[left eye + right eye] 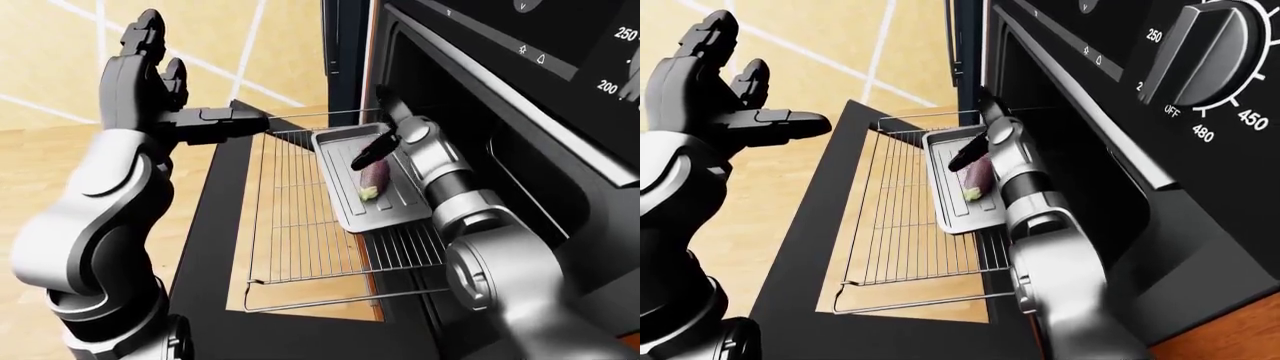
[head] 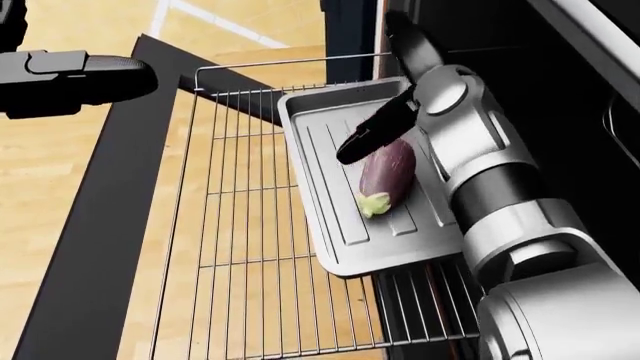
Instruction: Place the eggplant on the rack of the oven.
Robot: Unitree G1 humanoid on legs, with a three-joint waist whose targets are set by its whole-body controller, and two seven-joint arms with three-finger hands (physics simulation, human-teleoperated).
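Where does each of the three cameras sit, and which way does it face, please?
Head view: on the head, looking steeply down at the eggplant on the tray; right robot hand open above it.
Left-eye view: head, leftward; oven rack, left robot hand raised open.
Right-eye view: head, rightward; adds the oven knob.
Both eye views share the rack, tray and arms.

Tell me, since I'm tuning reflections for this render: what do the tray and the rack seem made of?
The tray looks like brushed or matte grey metal, perhaps aluminium: even silver tone, soft highlights, pressed ridges. The rack looks like thin steel wire, pale and slightly shiny, welded in a grid. Being rendered, both are only apparent.
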